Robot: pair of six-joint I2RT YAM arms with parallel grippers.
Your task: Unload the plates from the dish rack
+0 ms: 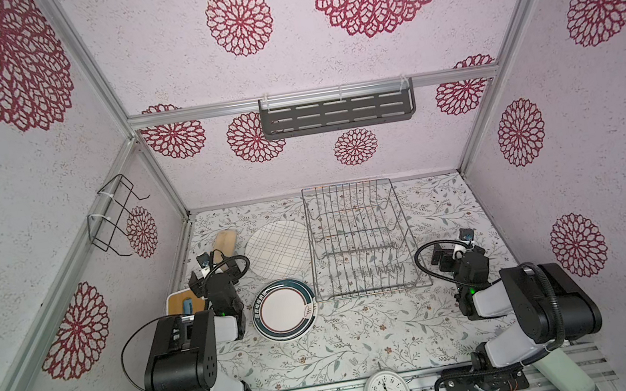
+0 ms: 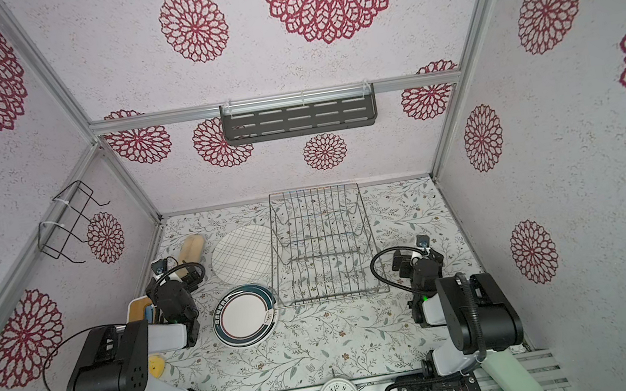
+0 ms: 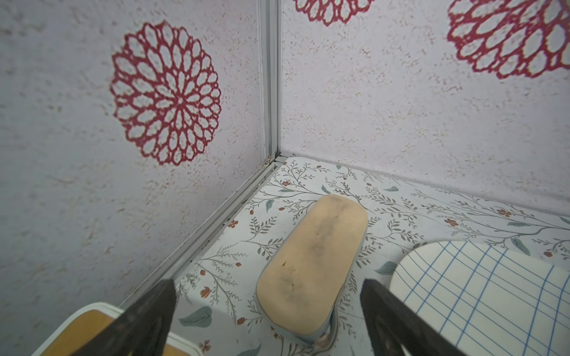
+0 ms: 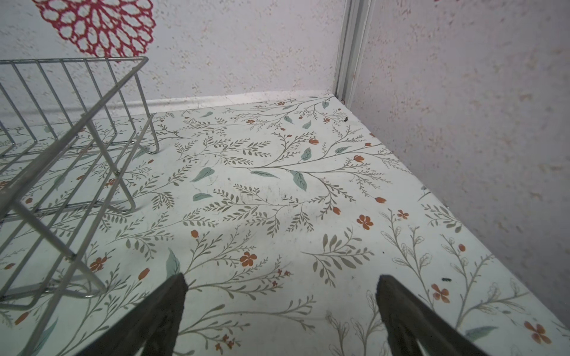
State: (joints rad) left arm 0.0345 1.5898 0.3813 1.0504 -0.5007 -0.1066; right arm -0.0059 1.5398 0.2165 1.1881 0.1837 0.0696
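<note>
Wire dish rack (image 1: 356, 240) beside right gripper (image 4: 280, 279) stands empty; plates (image 1: 284, 309) lie beside left gripper (image 3: 268, 282). Both wide, holding nothing. Unloading appears complete; no grasp required.

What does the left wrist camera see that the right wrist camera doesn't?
Only the left wrist view shows the grid-lined plate, a tan oblong pad, a corner of a wooden board and the open left hand. Only the right wrist view shows part of the dish rack, with no plates in it, and the open right hand. Both show the flowery table, a metal corner post and walls with red flower prints.
</note>
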